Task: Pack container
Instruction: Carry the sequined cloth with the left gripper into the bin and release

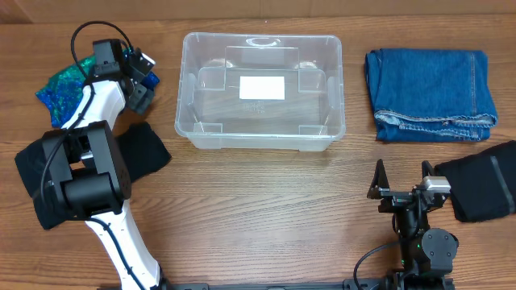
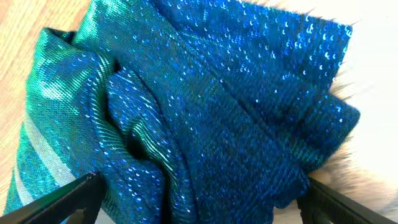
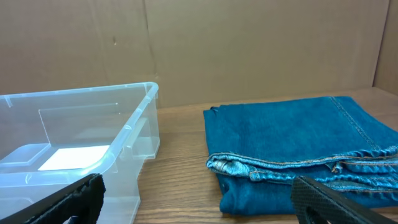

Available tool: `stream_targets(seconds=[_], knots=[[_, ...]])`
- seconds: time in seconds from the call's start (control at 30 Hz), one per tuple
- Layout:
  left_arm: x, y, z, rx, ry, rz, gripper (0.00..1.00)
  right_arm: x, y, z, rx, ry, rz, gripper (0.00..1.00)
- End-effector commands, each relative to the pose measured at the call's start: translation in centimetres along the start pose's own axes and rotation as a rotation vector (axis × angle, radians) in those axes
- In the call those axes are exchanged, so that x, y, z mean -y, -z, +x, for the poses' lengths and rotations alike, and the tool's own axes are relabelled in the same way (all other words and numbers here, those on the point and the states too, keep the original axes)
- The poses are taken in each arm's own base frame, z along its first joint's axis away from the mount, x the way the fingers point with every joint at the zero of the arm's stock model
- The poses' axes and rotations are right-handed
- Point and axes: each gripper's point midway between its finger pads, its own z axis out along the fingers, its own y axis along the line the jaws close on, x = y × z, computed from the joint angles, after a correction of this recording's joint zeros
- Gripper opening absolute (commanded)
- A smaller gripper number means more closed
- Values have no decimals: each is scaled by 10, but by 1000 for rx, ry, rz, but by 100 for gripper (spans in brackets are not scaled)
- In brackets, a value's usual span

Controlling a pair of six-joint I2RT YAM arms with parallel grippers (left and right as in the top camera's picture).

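The clear plastic container [image 1: 260,89] sits at the table's back middle, empty, with a white label on its bottom; its corner also shows in the right wrist view [image 3: 81,155]. My left gripper [image 1: 139,80] is open over a shiny blue-green sequined cloth [image 1: 60,90] at the far left; in the left wrist view the cloth [image 2: 205,106] fills the frame between the spread fingers [image 2: 199,202]. My right gripper [image 1: 401,179] is open and empty near the front right, facing folded blue jeans [image 1: 430,93], which also show in the right wrist view [image 3: 298,143].
A black garment [image 1: 141,149] lies under the left arm at the left. Another black garment [image 1: 484,187] lies at the right edge. A cardboard wall [image 3: 249,50] stands behind the table.
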Motion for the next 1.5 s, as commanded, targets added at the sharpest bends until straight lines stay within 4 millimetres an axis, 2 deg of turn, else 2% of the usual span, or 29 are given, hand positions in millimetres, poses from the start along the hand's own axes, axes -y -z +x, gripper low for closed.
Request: stream_targets(seconds=[0.0,0.07,0.2,0.3,0.4,0.47,0.57,0.63,0.7,0.83,0.87,0.97,1.03,1.07,1.13,1.17,1.2,1.33,1.4,1.47], knots=[[-7,-14,24,-80,7,-34,94,1,0,2,4,-6,5,100],[-10,-15,27,-80,34,-33,77,1,0,2,4,-6,5,100],[-5,-14,24,-79,65,-28,4,1,0,2,4,-6,5,100],[-1,-13,16,-70,76,-35,4,1,0,2,4,-7,5,100],[-17,-4,10,-76,252,-95,4,1,0,2,4,-6,5,100],[-33,13,0,-72,373,-101,4,1,0,2,4,-6,5,100],[-68,61,-29,-16,468,-103,4,1,0,2,4,-7,5,100],[-84,91,-49,48,478,-85,4,1,0,2,4,-6,5,100],[-104,135,-73,140,486,-66,4,1,0,2,4,-6,5,100],[-124,205,-106,312,482,-31,4,1,0,2,4,-6,5,100],[-128,231,-116,376,455,-22,4,1,0,2,4,-6,5,100],[-128,278,-133,479,384,-27,4,1,0,2,4,-6,5,100],[-120,314,-147,546,277,-58,4,1,0,2,4,-6,5,100],[-109,335,-157,580,189,-71,4,1,0,2,4,-6,5,100],[-83,358,-175,623,24,-81,4,1,0,2,4,-6,5,100],[-72,365,-182,638,-37,-84,4,1,0,2,4,-6,5,100],[-51,377,-197,668,-137,-88,4,1,0,2,4,-6,5,100],[2,401,-227,708,-331,-112,4,1,0,2,4,-6,5,100],[32,418,-244,760,-462,-129,4,1,0,2,4,-6,5,100],[54,430,-253,787,-566,-146,4,1,0,2,5,-6,5,100]])
